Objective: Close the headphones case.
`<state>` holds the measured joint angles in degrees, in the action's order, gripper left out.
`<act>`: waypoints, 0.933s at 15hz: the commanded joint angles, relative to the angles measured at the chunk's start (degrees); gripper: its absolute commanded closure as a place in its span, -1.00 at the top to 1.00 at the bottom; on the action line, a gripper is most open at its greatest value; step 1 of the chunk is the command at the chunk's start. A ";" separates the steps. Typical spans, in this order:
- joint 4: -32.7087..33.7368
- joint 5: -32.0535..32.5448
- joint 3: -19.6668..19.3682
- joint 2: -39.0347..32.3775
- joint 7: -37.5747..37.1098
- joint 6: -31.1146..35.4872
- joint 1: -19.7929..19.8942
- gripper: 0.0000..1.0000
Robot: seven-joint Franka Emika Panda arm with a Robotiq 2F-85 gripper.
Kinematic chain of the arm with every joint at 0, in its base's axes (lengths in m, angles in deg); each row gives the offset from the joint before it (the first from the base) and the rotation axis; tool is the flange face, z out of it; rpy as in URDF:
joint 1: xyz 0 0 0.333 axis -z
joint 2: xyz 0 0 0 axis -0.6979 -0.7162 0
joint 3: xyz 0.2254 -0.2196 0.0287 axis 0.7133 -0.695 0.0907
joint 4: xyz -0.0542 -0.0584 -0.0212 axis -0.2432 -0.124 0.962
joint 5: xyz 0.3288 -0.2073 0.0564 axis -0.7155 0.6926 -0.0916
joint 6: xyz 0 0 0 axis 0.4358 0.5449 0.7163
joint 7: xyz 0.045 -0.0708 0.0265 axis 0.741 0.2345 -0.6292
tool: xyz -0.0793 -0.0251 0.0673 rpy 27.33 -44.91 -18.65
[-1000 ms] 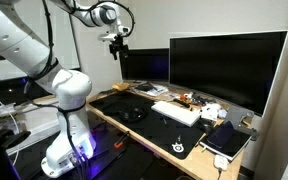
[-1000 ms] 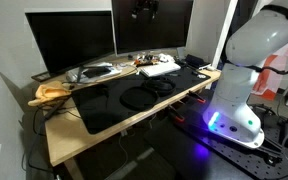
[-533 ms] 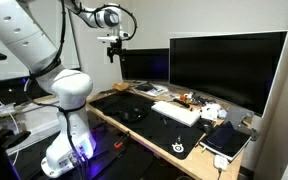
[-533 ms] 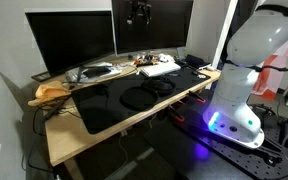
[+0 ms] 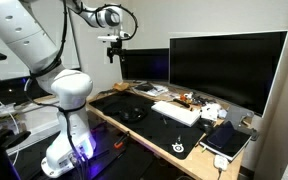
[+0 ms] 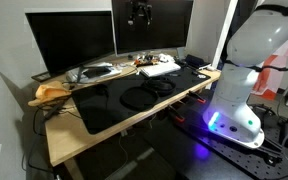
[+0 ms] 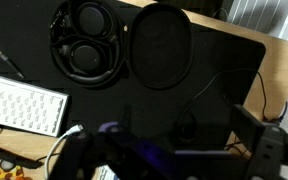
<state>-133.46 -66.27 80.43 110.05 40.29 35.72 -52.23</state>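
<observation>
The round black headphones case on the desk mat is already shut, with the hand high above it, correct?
No. The wrist view shows the round black headphones case lying open, headphones in one half; the hand is high above it.

We find a white keyboard (image 5: 176, 112) on a wooden desk (image 6: 64, 150). Behind the keyboard stands a large dark monitor (image 5: 227, 65). In front of it lies a black mat (image 6: 109, 108), and near its end we see a dark flat pad (image 5: 227, 138).
</observation>
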 commanded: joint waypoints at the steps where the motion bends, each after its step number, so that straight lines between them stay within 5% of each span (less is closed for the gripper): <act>1: 0.13 -0.14 0.35 -0.02 0.12 -0.16 0.41 1.00; 14: 0.92 0.23 5.33 -14.51 0.28 0.02 -2.87 1.00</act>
<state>-133.38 -66.26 84.94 98.41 40.29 35.74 -54.50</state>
